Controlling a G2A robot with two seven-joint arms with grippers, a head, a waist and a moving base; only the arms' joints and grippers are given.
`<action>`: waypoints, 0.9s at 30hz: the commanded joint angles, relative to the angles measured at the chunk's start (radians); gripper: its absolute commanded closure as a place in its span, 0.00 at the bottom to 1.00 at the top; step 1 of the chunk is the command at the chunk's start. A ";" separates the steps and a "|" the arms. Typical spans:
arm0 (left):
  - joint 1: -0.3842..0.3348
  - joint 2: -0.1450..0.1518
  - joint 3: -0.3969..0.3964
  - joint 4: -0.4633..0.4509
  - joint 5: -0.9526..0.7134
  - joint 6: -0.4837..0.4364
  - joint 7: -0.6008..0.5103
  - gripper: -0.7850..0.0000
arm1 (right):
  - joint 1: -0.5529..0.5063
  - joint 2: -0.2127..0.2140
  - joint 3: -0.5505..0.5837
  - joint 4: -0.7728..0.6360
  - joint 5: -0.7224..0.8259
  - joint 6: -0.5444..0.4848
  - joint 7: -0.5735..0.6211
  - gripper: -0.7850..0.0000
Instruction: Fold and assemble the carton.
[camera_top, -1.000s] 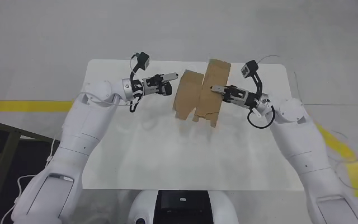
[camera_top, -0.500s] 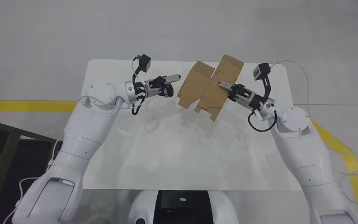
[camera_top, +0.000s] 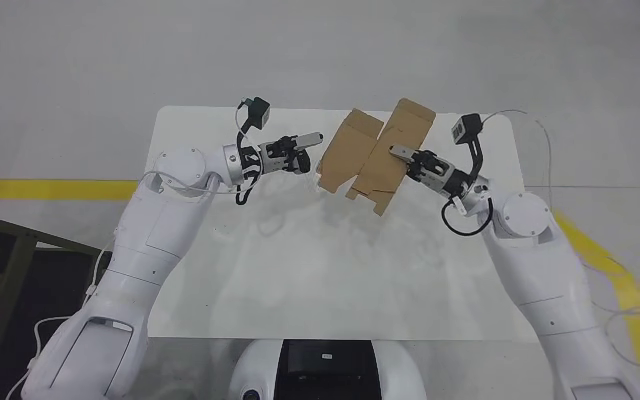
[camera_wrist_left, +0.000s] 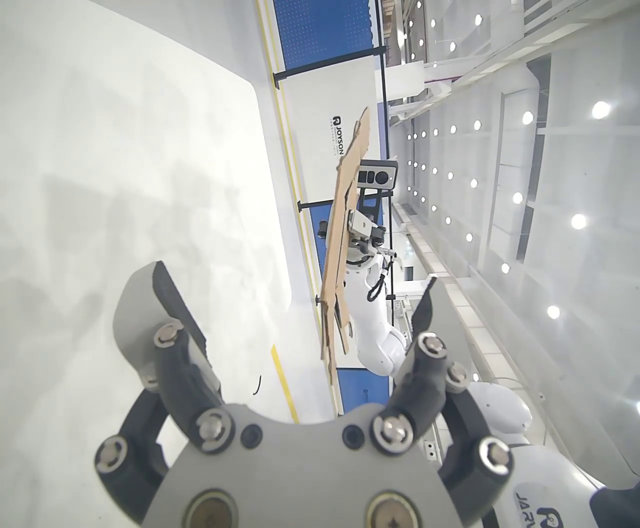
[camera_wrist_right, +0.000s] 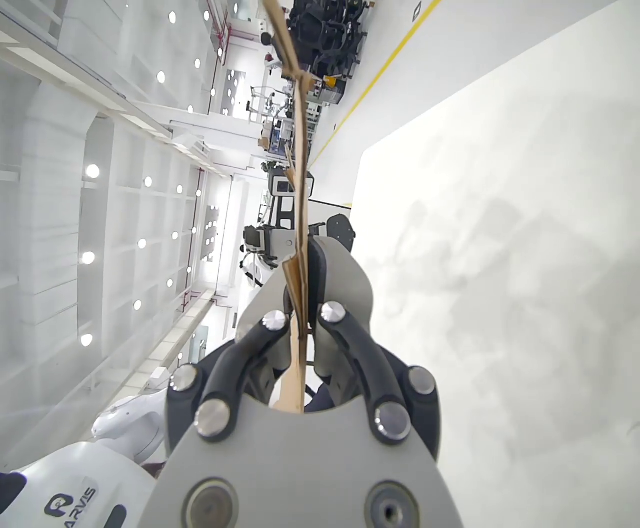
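Note:
A flat, unfolded brown carton (camera_top: 375, 155) hangs above the far middle of the white table (camera_top: 300, 280). My right gripper (camera_top: 397, 152) is shut on its right part; in the right wrist view the cardboard (camera_wrist_right: 300, 200) runs edge-on between the closed fingers (camera_wrist_right: 345, 280). My left gripper (camera_top: 312, 139) stands open just left of the carton, a small gap away from its left edge. Seen from the left wrist, the carton (camera_wrist_left: 342, 240) is edge-on beyond the spread fingers (camera_wrist_left: 165, 300), with nothing between them.
The white table's far edge (camera_top: 330, 108) lies just behind the carton. A yellow floor line (camera_top: 60, 187) runs to the left of the table. Bare tabletop (camera_top: 320, 260) stretches below the carton towards me.
Over the last second the right gripper carried the carton up and to the right and tilted it. The left gripper shifted slightly right. Since half a second ago almost nothing has moved.

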 joint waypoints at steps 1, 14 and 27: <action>0.019 -0.001 0.002 -0.027 0.006 0.020 0.041 0.00 | -0.003 -0.005 -0.013 -0.019 -0.016 0.031 -0.057 1.00; 0.070 -0.010 -0.004 -0.082 -0.030 0.086 0.182 0.00 | -0.079 -0.032 -0.053 -0.191 -0.122 0.149 -0.419 1.00; 0.060 -0.022 -0.016 -0.069 -0.089 0.098 0.213 0.00 | -0.142 -0.051 -0.082 -0.292 -0.250 0.208 -0.586 1.00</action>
